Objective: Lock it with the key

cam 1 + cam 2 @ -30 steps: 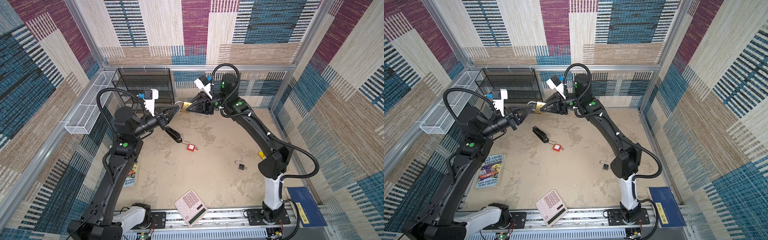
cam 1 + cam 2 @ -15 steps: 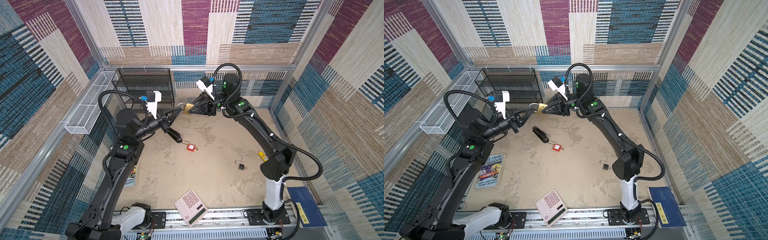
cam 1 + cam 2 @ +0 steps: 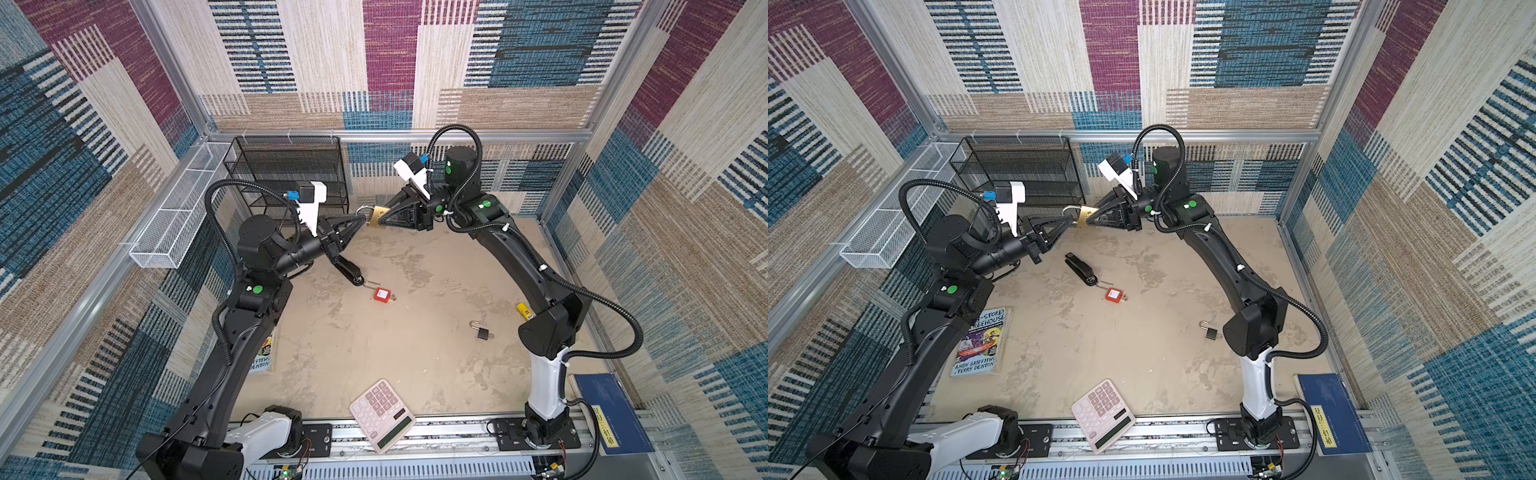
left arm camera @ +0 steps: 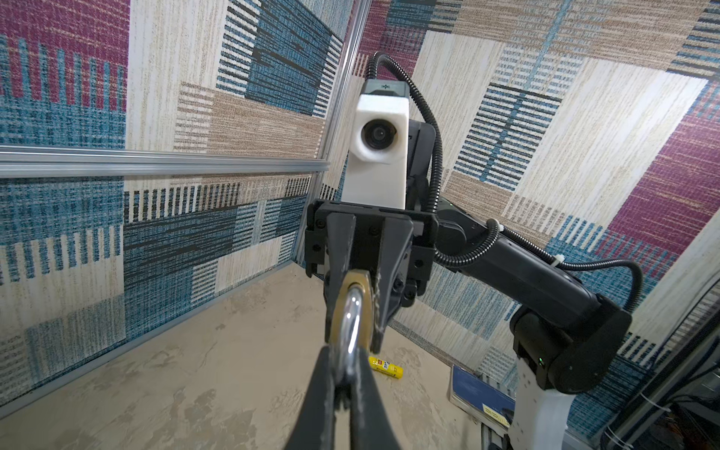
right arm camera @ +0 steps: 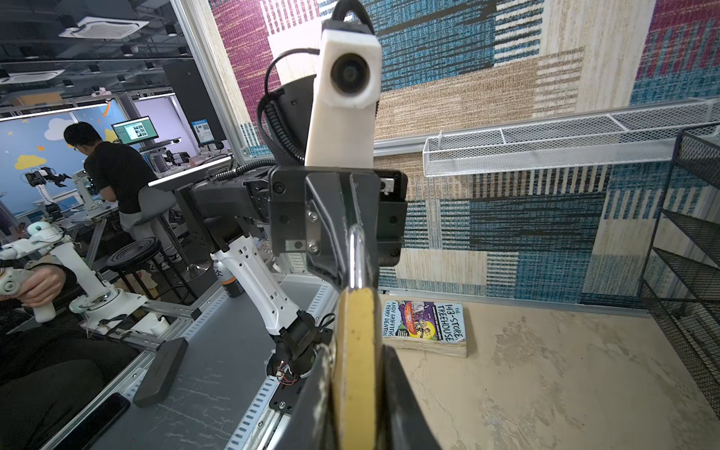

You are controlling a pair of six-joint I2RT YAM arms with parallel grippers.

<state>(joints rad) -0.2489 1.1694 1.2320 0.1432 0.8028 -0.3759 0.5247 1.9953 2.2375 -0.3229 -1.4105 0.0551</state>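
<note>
Above the table [image 3: 415, 345], one brass padlock [image 3: 377, 216], gripped

Walled on three sides with woven panels [image 3: 390, 50] in patchwork blocks of blue, magenta, tan and cream, striped here and there. Framed by aluminium rails [image 3: 374, 134] along the back and up the corners. Floored with a mottled beige surface [image 3: 415, 353], marked with darker patches. Fitted on the left wall with a long white mesh basket [image 3: 178, 212], and just beside it, in the back corner, with a black wire rack [image 3: 286, 166] of several shelves. Lit evenly, without hard shadows. Open at the front, as seen from the right wrist, onto a dimmer lab: dark ceiling [image 5: 46, 50] with a cassette vent [image 5: 103, 27], lit monitor [image 5: 134, 130], round black stool [image 5: 134, 253], blue wall [image 5: 11, 136] painted with clouds and stars.
</note>
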